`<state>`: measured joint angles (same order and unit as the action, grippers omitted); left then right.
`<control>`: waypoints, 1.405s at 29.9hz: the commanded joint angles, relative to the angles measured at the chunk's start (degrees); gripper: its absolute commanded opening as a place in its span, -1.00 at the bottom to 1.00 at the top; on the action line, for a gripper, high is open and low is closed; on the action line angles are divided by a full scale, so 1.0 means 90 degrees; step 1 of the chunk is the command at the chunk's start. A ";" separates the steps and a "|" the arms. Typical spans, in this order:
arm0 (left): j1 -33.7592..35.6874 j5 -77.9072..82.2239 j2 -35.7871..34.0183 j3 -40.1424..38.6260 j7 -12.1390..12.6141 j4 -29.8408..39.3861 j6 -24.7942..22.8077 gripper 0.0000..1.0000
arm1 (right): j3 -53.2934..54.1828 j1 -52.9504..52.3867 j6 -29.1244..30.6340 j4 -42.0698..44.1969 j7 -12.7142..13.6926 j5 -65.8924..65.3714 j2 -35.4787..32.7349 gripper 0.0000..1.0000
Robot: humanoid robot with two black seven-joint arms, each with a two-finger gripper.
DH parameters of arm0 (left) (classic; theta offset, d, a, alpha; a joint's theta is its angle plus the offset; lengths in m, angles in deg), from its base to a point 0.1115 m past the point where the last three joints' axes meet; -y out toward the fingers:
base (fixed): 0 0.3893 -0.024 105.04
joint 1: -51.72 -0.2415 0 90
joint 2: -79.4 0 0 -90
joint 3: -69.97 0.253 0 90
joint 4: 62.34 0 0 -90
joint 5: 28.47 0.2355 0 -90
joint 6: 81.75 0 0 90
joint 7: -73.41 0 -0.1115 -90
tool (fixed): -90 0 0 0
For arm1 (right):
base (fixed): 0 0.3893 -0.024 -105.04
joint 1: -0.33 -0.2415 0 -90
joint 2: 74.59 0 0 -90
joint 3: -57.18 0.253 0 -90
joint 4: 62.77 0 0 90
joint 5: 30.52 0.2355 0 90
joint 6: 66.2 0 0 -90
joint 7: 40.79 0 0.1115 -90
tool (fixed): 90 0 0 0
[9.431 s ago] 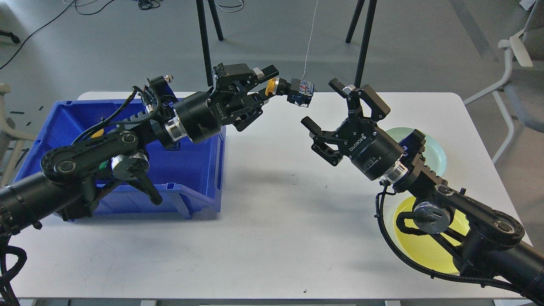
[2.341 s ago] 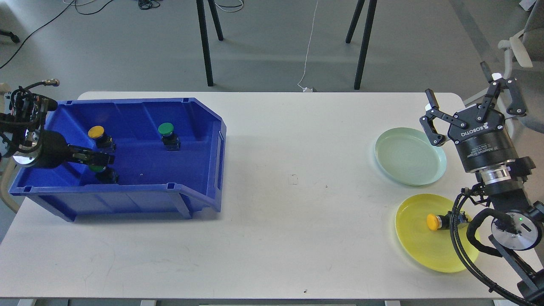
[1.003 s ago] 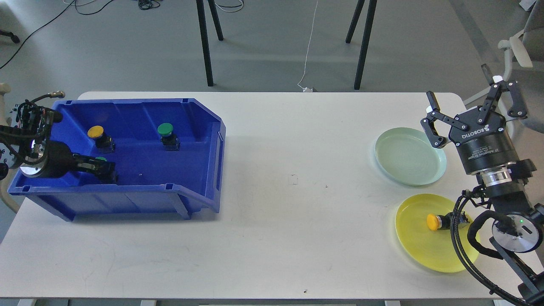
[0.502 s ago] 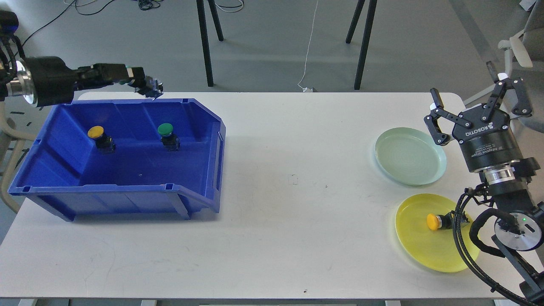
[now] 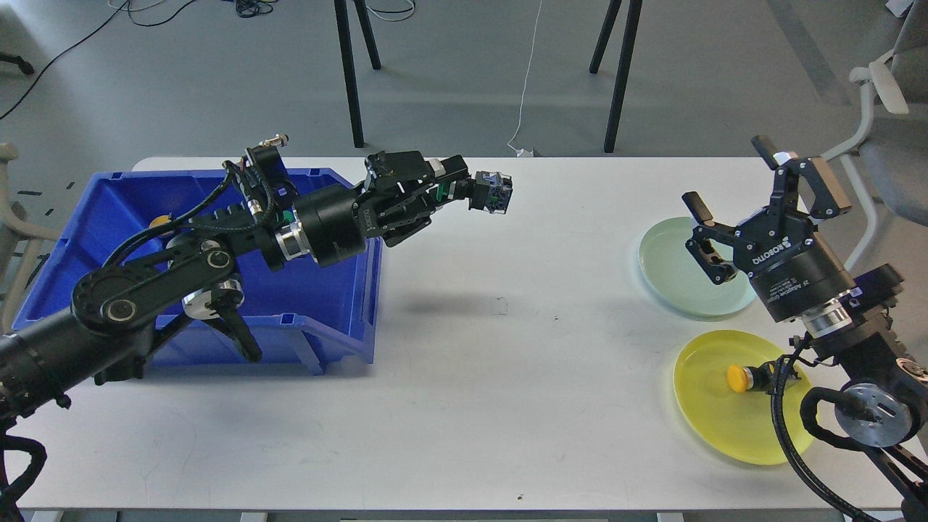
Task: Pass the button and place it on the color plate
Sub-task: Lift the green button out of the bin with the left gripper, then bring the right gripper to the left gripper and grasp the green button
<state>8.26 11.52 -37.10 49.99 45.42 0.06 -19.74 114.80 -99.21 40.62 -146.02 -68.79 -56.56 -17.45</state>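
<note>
My left gripper [image 5: 455,181] is shut on a green button [image 5: 490,193] with a dark body and holds it in the air above the table, just right of the blue bin [image 5: 346,304]. My right gripper [image 5: 726,171] is open and empty, raised over the pale green plate [image 5: 678,279], its jaws facing left toward the button and well apart from it. A yellow button [image 5: 737,378] lies on the yellow plate [image 5: 725,428] at the front right. Another yellow button [image 5: 159,220] shows partly in the bin behind my left arm.
The white table [image 5: 507,406] carries the bin at the left and the two plates at the right. A grey chair [image 5: 888,109] stands off the table's right end. Black stand legs [image 5: 351,72] rise behind the table.
My left arm has swung right from above the bin's back edge, carrying the green button out over the table. My right gripper has moved left and tilted toward it.
</note>
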 commanded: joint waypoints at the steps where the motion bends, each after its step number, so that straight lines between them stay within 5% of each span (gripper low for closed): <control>1: -0.0083 0.0009 0.0005 -0.0046 -0.0002 0.0010 0.0000 -0.86 | -0.0532 -0.0393 -0.0013 0.0021 0.0000 -0.0290 0.0407 0.94; 11: -0.0083 0.0009 0.0005 -0.0046 -0.0002 0.0000 0.0000 -0.86 | -0.1822 -0.1449 -0.0209 0.0929 0.0000 -0.0320 0.1823 0.94; 37: -0.0093 0.0009 0.0015 -0.0055 -0.0002 -0.0009 0.0000 -0.85 | -0.2223 -0.1967 -0.0560 0.1643 0.0000 -0.0290 0.3016 0.92; 42: -0.0093 0.0000 0.0015 -0.0055 -0.0002 -0.0009 0.0000 -0.85 | -0.2223 -0.1977 -0.0580 0.1643 0.0000 -0.0300 0.3074 0.77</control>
<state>7.44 11.61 -36.97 49.49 45.41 -0.03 -19.74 94.79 -116.92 35.47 -131.24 -68.79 -59.21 10.06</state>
